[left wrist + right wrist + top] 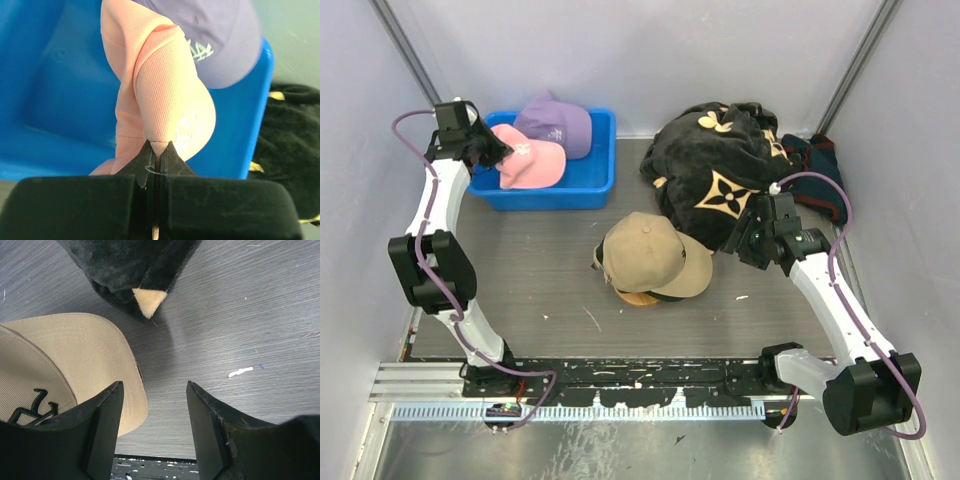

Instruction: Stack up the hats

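Note:
The pink hat [532,163] and the lavender hat [560,124] lie in a blue bin [555,197] at the back left. My left gripper [498,150] is shut on the pink hat's edge; in the left wrist view the pink fabric [160,90] is pinched at the gripper [159,145], with the lavender hat [215,40] behind. The tan hat [645,255] sits mid-table on a dark hat whose edge [670,296] barely shows. My right gripper [744,246] is open and empty, just right of the tan brim [65,360]; its jaws [155,386] stand wide above bare table.
A large black cloth with tan flower marks [720,170] is heaped at the back right, its corner in the right wrist view [130,265]. A dark garment [815,160] lies beside it. White walls close in the sides and back.

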`<move>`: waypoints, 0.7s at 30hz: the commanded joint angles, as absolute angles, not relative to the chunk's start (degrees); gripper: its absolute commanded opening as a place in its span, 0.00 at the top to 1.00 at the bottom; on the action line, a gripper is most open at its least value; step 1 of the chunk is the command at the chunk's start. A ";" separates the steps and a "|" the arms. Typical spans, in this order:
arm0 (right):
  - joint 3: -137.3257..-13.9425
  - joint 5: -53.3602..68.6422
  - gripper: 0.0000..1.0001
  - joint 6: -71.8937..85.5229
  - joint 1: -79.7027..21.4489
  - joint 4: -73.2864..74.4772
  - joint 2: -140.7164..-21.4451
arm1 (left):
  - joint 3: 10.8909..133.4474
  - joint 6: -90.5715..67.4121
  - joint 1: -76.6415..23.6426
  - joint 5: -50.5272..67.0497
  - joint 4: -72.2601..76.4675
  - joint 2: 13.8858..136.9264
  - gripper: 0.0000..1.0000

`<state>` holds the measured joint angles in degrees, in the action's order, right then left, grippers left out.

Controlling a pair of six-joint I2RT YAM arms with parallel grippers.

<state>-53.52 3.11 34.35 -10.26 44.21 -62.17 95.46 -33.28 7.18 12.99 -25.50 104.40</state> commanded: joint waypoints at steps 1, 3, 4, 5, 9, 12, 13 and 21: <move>-53.19 4.97 0.41 33.83 -10.07 41.55 -60.03 | 97.13 -28.75 6.94 2.45 -34.53 101.93 1.00; -53.29 5.22 0.41 33.53 -10.08 41.53 -59.79 | 96.84 -28.37 7.03 2.84 -35.15 101.06 1.00; -53.46 5.27 0.41 33.33 -10.09 41.56 -59.63 | 96.55 -28.31 7.03 3.75 -34.85 100.45 1.00; -53.70 5.07 0.41 33.17 -10.06 41.65 -59.48 | 96.09 -28.38 7.04 5.31 -33.73 99.52 1.00; -55.65 4.20 0.41 32.01 -10.11 41.95 -58.93 | 95.20 -29.32 7.03 11.40 -31.05 96.95 1.00; -58.00 2.87 0.41 31.07 -10.06 42.33 -58.84 | 95.65 -29.69 7.02 14.50 -30.42 95.25 1.00; -59.22 2.75 0.41 30.84 -10.10 42.50 -59.11 | 95.66 -29.94 7.03 15.29 -30.04 94.52 1.00; -66.82 6.76 0.40 30.09 -10.11 41.30 -60.90 | 96.16 -32.72 7.03 22.70 -27.89 89.18 1.00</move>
<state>-61.21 4.16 31.57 -10.26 44.18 -60.75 95.35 -30.59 7.11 16.05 -31.00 93.30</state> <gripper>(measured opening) 0.592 0.024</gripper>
